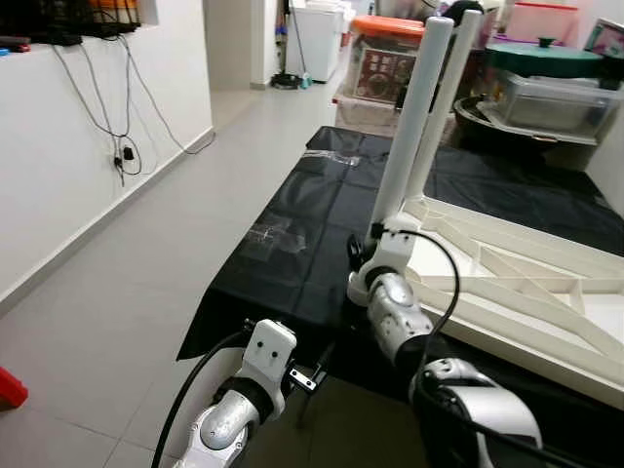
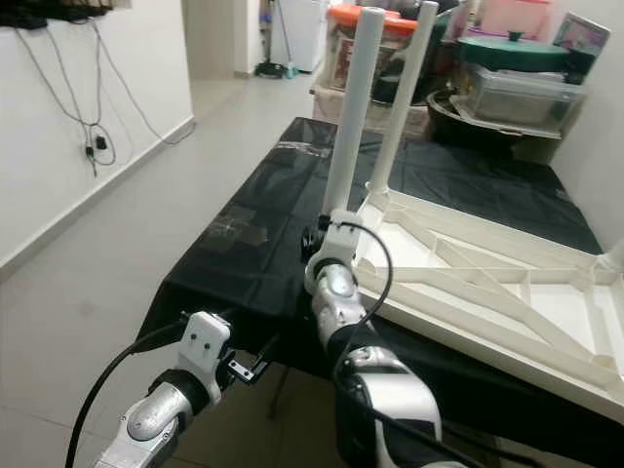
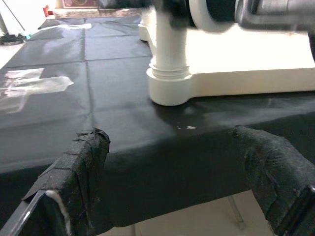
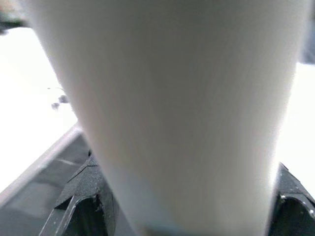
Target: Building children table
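Fitting a leg into the upturned children's table.
Right pincer (image 4: pixel 182 216) clasps the near-corner leg (image 2: pixel 349 127); left pincer (image 3: pixel 172 182), wide, waits in front of the worktop (image 1: pixel 292 244) edge. Next: seat it firmly.

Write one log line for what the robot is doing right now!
right end effector: around near table leg | leg: upright in corner of upturned white tabletop | left end effector: open, low, before black cloth

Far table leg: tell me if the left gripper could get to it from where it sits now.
Probably not as it stands. The left gripper hangs open in front of the black-covered table's edge, and the near leg, held by the right gripper, stands in front of the far leg.
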`<state>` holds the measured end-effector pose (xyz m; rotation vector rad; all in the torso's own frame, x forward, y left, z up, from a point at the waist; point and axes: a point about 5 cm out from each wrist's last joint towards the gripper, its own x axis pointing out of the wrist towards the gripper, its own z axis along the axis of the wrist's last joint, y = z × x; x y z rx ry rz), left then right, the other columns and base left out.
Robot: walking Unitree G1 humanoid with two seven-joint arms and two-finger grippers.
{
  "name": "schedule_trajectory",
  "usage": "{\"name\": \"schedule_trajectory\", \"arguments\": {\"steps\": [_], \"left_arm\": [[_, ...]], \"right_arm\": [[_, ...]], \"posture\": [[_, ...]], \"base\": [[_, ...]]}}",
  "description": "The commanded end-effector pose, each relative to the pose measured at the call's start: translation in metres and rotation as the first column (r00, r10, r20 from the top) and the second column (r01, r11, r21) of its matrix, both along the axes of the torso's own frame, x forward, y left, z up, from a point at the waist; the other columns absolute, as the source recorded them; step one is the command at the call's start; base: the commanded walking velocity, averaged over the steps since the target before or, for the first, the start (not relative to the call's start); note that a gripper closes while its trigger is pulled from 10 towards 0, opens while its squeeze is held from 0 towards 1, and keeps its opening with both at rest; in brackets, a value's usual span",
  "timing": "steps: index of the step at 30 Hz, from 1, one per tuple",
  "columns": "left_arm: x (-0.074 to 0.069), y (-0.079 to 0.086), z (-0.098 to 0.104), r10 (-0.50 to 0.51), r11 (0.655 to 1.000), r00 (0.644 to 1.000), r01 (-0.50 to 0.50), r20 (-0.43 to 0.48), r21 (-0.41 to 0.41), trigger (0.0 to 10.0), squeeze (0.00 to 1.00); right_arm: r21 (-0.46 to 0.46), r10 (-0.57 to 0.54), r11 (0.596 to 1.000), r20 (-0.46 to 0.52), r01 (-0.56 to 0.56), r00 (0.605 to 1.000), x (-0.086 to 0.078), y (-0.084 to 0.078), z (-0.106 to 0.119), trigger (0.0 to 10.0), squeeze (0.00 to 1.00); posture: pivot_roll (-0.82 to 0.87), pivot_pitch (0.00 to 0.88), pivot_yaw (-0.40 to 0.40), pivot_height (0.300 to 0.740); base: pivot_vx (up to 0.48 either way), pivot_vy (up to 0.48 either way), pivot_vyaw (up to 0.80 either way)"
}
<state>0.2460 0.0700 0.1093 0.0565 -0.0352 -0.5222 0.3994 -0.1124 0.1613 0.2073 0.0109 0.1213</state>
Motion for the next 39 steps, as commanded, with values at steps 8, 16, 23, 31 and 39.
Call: {"name": "schedule_trajectory", "arguments": {"steps": [8, 16, 23, 31, 39], "left_arm": [[0.000, -0.002, -0.005, -0.008, 1.000, 1.000, 0.008, -0.019, 0.012, 10.0, 0.00], [0.000, -0.003, -0.004, -0.007, 1.000, 1.000, 0.007, -0.016, 0.012, 10.0, 0.00], [-0.001, -0.003, -0.004, -0.004, 1.000, 1.000, 0.004, -0.016, 0.011, 10.0, 0.00], [-0.002, -0.003, -0.005, -0.006, 1.000, 1.000, 0.006, -0.017, 0.012, 10.0, 0.00], [-0.002, -0.002, -0.005, -0.009, 1.000, 1.000, 0.009, -0.021, 0.013, 10.0, 0.00]], "right_arm": [[-0.216, 0.589, 0.766, -0.142, -0.606, 0.795, -0.012, 0.027, -0.009, 10.0, 0.00], [-0.232, 0.822, 0.451, -0.268, -0.861, 0.503, -0.031, 0.042, -0.022, 10.0, 0.00], [-0.208, 0.841, 0.439, -0.249, -0.874, 0.481, -0.034, 0.045, -0.026, 0.0, 0.00], [-0.137, 0.607, 0.767, -0.160, -0.627, 0.778, -0.017, 0.034, -0.020, 0.0, 0.00], [-0.143, -0.171, 0.980, -0.226, 0.141, 0.959, -0.006, -0.024, -0.034, 0.0, 0.00]], "posture": [[0.10, 0.000, -0.109, 0.740], [0.10, 0.000, -0.114, 0.740], [0.10, 0.000, -0.119, 0.740], [0.10, 0.000, -0.111, 0.740], [0.09, 0.000, -0.103, 0.740]], "base": [[0.000, 0.000, 0.00], [0.000, 0.000, 0.00], [0.000, 0.000, 0.00], [0.000, 0.000, 0.00], [0.000, 0.000, 0.00]]}}
